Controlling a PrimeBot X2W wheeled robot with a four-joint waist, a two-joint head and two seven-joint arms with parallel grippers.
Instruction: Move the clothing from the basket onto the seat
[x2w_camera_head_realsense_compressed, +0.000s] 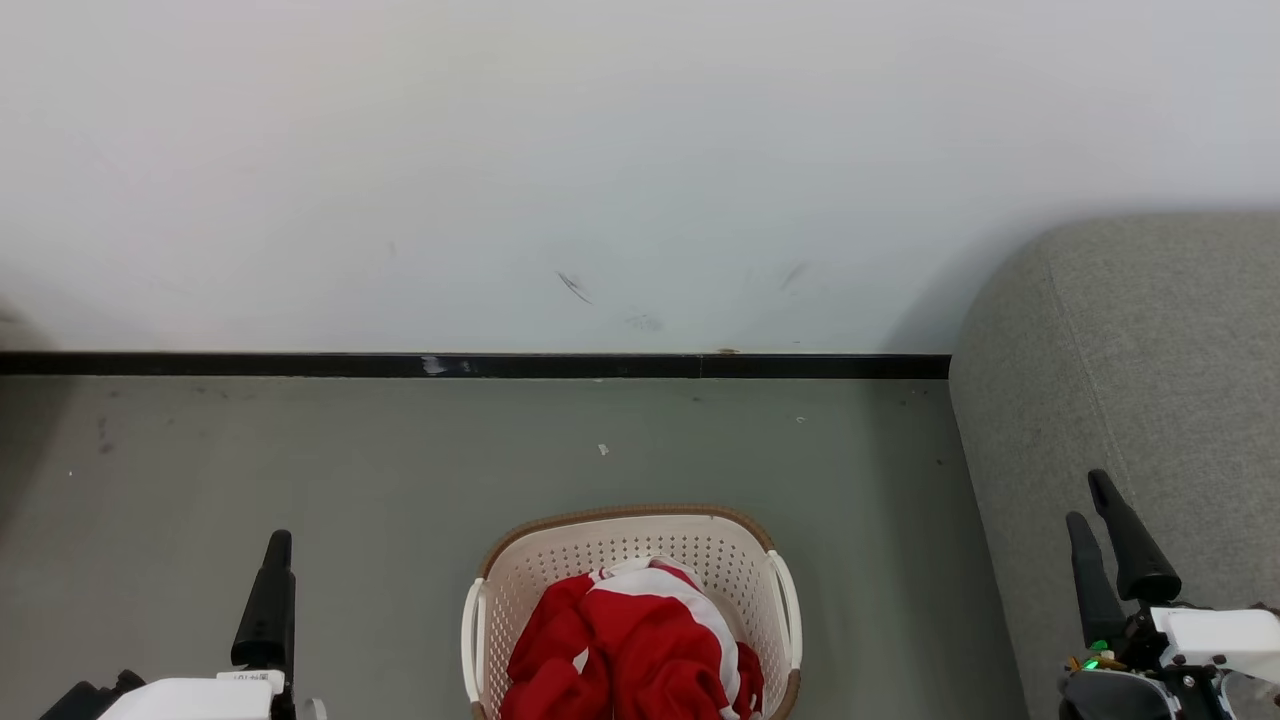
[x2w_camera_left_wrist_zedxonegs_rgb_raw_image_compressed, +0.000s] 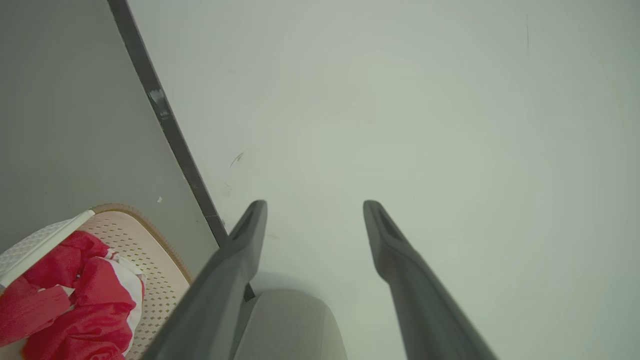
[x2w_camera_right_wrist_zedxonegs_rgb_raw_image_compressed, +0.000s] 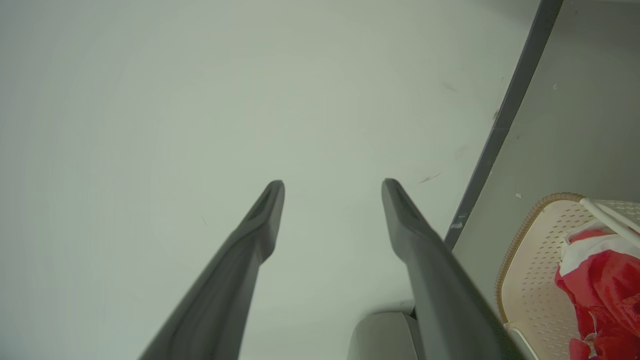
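We hold both arms low, one on each side of the basket (x2w_camera_head_realsense_compressed: 620, 514), and neither touches it. Our left gripper (x2w_camera_head_realsense_compressed: 277, 548) rises from its pale wrist with the fingers pointing straight toward the wall (x2w_camera_head_realsense_compressed: 600, 150). From the head we see it edge-on, one finger hiding the other. In the left wrist view the two dark fingers stand spread with the wall showing between them, so its jaws are open. Our right gripper (x2w_camera_head_realsense_compressed: 1087, 500) stands in front of the side of the seat (x2w_camera_head_realsense_compressed: 1130, 380), its fingers leaning slightly left and pointing the same way. They too are parted, jaws open, holding no cloth.

The clothing (x2w_camera_head_realsense_compressed: 630, 640) lies heaped inside the basket, red with a broad white band across the top. The basket stands on the grey floor (x2w_camera_head_realsense_compressed: 400, 470), between the two grippers and well apart from the floor's far edge, where a black skirting (x2w_camera_head_realsense_compressed: 500, 365) meets the wall. The seat stands along the floor's right edge.
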